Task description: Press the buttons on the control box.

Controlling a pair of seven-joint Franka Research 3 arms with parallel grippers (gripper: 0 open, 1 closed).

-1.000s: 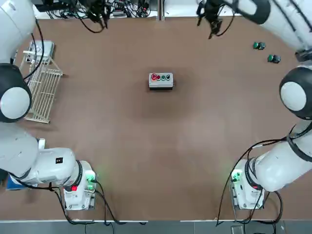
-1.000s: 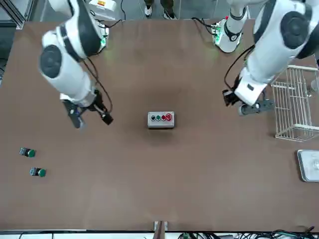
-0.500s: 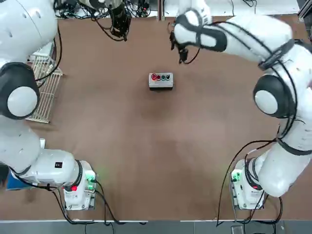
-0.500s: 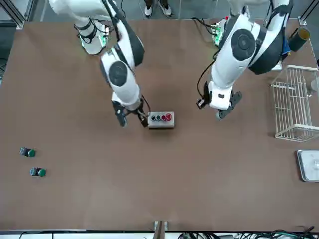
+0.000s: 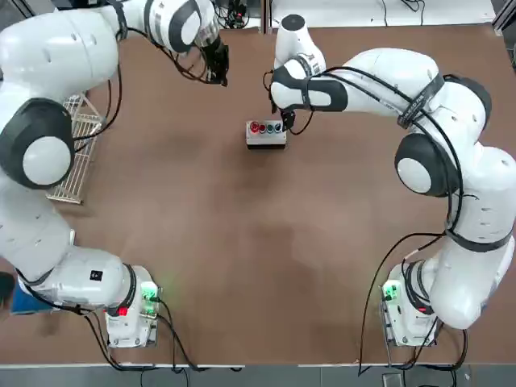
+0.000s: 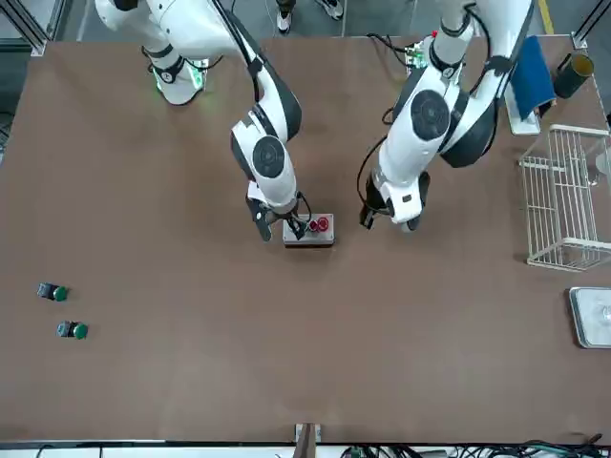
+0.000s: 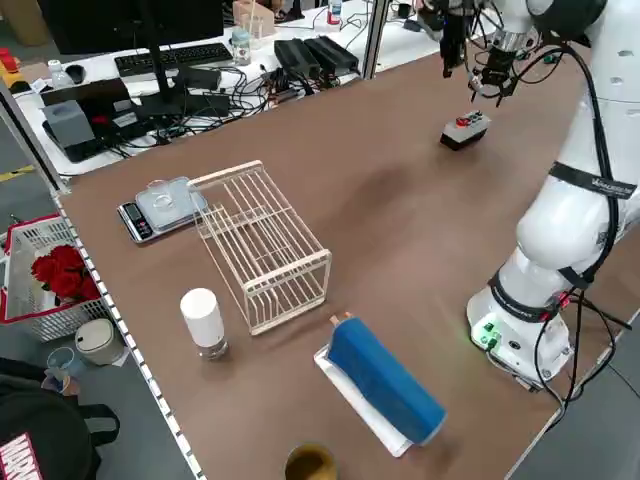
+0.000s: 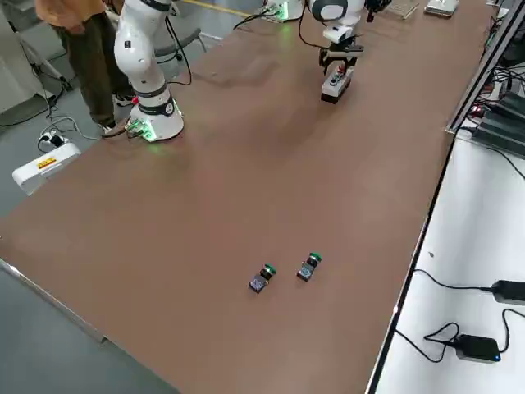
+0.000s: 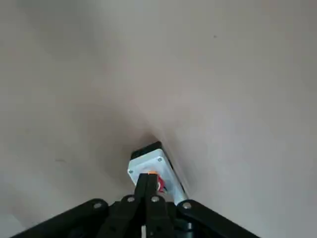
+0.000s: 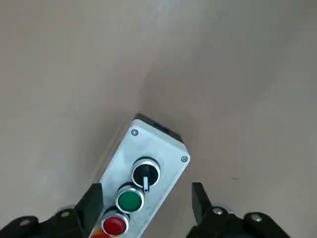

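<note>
The control box [image 5: 266, 134] sits mid-table toward the far side, white with a dark base. Its buttons [image 10: 130, 200] run red, green, dark across the top. My right gripper [image 5: 284, 121] hovers at the box's dark-button end. In the right wrist view it is open [image 10: 146, 191], one finger on each side of the box, nothing held. My left gripper [image 5: 218, 68] hangs off the red-button end, farther back. Its fingers [image 9: 147, 184] are shut together and point at the box [image 9: 154, 166], still apart from it.
A wire rack [image 5: 72, 149] stands at the left edge of the table. Two loose green-and-black button parts [image 6: 52, 293] [image 6: 73, 330] lie far out on the right side. A blue-topped box [image 7: 385, 385] sits by the left base. A person [image 8: 78, 33] stands beside the table.
Both arms swung in from the table's far edge toward the box. The right gripper came over its dark-button end, and the left gripper closed in on its red-button end.
</note>
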